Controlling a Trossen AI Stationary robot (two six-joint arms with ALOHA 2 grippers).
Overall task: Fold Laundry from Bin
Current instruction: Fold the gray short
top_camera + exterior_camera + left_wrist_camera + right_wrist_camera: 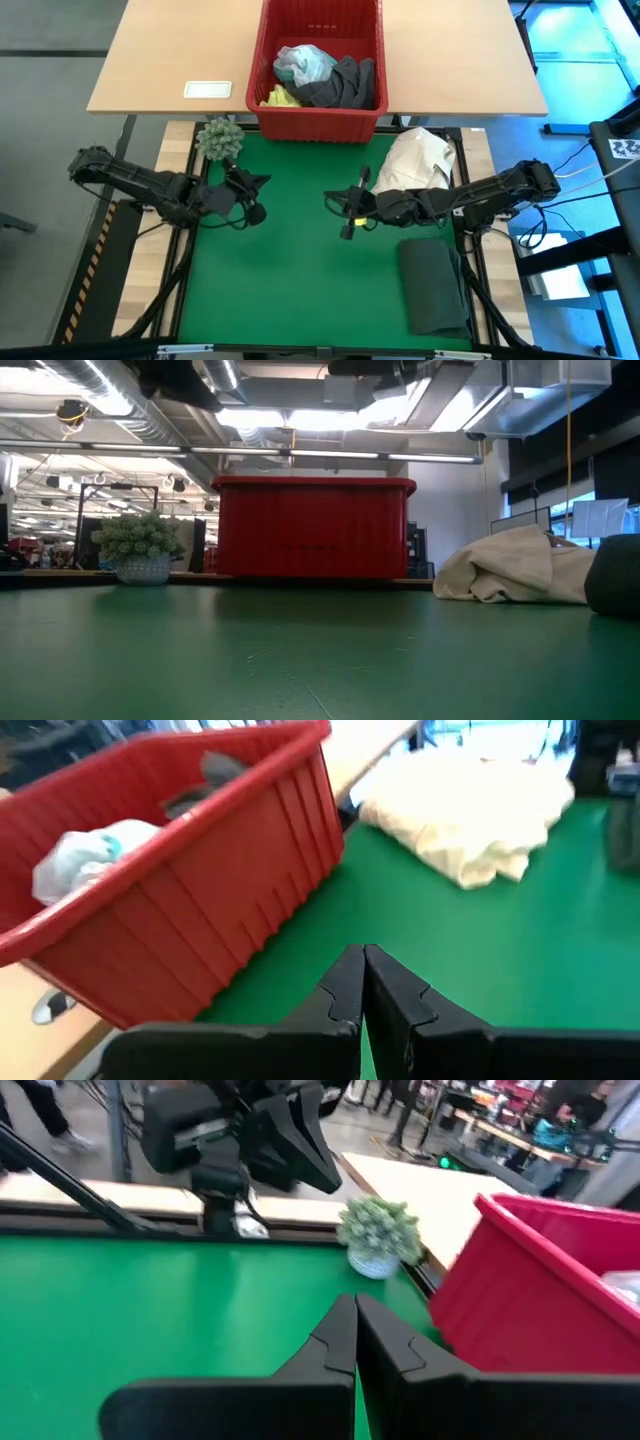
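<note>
The red bin stands on the wooden table beyond the green mat's far edge, also seen in the low view. In it lie a light turquoise garment, a grey one and a bit of yellow. A folded dark green garment lies flat at the mat's near right. My left gripper hovers shut over the mat's left part, above the surface. My right gripper hovers shut near the mat's middle. Both hold nothing.
A cream-white cloth bundle lies at the mat's far right, close behind my right arm. A small green spiky plant sits at the far left corner. A white card lies on the wooden table. The mat's middle and near left are bare green.
</note>
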